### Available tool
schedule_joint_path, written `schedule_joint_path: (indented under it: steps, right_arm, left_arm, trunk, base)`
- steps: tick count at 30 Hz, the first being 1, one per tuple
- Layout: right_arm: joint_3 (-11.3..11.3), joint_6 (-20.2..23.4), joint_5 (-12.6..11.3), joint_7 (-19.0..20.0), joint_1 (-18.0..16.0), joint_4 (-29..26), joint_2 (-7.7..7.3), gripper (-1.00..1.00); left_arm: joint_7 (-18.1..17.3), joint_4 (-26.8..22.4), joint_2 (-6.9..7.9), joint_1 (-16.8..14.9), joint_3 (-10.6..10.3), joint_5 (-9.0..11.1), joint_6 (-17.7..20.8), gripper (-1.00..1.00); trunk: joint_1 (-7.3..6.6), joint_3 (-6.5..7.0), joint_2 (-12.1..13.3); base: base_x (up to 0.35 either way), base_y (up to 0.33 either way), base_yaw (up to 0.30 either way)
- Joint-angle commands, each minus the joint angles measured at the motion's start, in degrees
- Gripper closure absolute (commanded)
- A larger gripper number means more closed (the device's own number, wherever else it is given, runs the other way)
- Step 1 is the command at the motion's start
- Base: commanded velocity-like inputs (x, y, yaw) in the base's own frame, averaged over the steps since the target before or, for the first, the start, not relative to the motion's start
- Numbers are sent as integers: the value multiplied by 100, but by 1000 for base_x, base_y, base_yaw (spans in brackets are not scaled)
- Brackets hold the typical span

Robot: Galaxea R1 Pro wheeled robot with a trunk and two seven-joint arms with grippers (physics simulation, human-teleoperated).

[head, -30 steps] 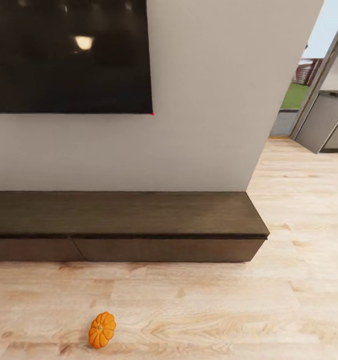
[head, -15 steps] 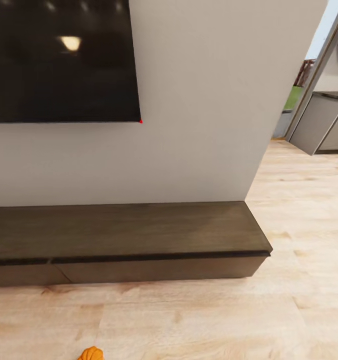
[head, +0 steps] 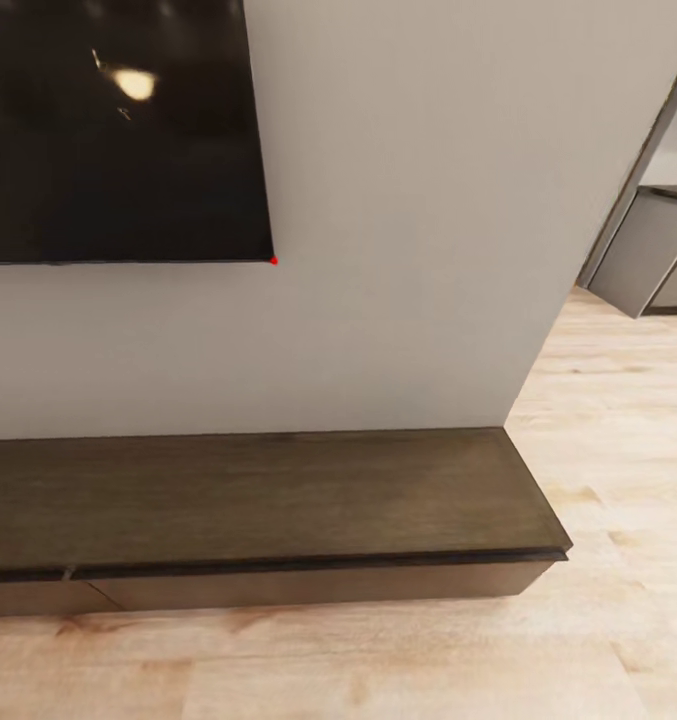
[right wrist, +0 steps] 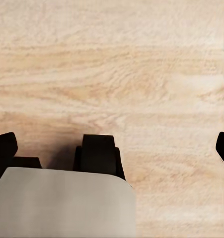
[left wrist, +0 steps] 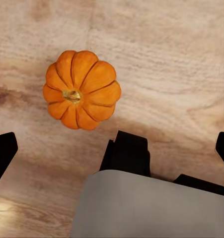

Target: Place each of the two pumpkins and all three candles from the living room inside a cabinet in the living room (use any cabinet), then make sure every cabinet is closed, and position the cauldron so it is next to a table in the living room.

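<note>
Honestly this looks like early days for the task. In the head view the cabinet [head: 268, 500] runs low along the wall under a big dark screen [head: 118, 130], and every drawer front I can see sits flush, so it's closed up with nothing visibly put away; whether anything is inside, no way to tell from here. There's one pumpkin [left wrist: 82, 89] sitting on the wood floor [left wrist: 161, 54], seen from the left wrist camera, stem pointing up at the lens, lying loose and free of the fingers. The left pincer [left wrist: 112, 151] hangs above the floor with its two dark fingertips spread wide toward the frame edges, holding nothing, and the pumpkin sits just ahead of the gap, a little left of its centre. The right pincer [right wrist: 112, 148] is the same story: spread wide, empty, just plank floor under it. My read is that a drawer needs pulling open first, then this pumpkin goes in, then the second pumpkin, three candles and the cauldron get their turn, and everything shut at the end. Off to the right past the wall corner there's a grey kitchen unit [head: 643, 250], not relevant to the job.
</note>
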Motion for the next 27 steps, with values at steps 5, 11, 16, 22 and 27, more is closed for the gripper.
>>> schedule_joint_path:
  steps: [5,11,16,22,27]
  right_arm:
    - [-2,-10,-11,-7,1,-8,0,-100]
    - [0,-10,-12,-9,1,-9,8,-100]
    - [0,-10,-12,-9,4,-9,9,-100]
    - [0,-10,-12,-9,1,-9,9,-100]
    - [0,-10,-12,-9,1,-9,9,-100]
  left_arm:
    - [8,-13,-42,0,0,12,0,-100]
    - [9,-34,-64,0,0,0,0,-100]
    - [9,-35,-64,0,-6,0,0,-100]
    - [9,-35,-64,0,-6,-2,0,-100]
    - [9,-35,-60,0,-8,-9,0,-100]
  trunk:
    - [0,0,0]
    - [0,0,0]
    - [0,0,0]
    - [0,0,0]
    - [0,0,0]
  base:
    - [82,0,0]
    - [4,0,0]
    - [0,0,0]
    - [0,0,0]
    - [114,-134,0]
